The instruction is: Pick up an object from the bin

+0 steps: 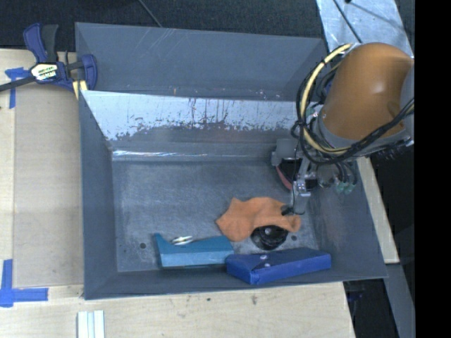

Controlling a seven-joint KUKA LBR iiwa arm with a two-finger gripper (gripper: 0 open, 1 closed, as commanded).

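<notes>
My gripper (296,206) hangs at the right side of the bin, its fingertip down at the right end of a crumpled orange cloth (252,217). A black round object (268,237) lies just below the cloth, partly tucked under it. A dark blue flat box (278,265) lies along the front wall, below the gripper.
A lighter blue flat piece (194,251) with a small metal ring on it lies at the front, left of the dark blue box. The arm with its orange cover and cables stands over the bin's right wall.
</notes>
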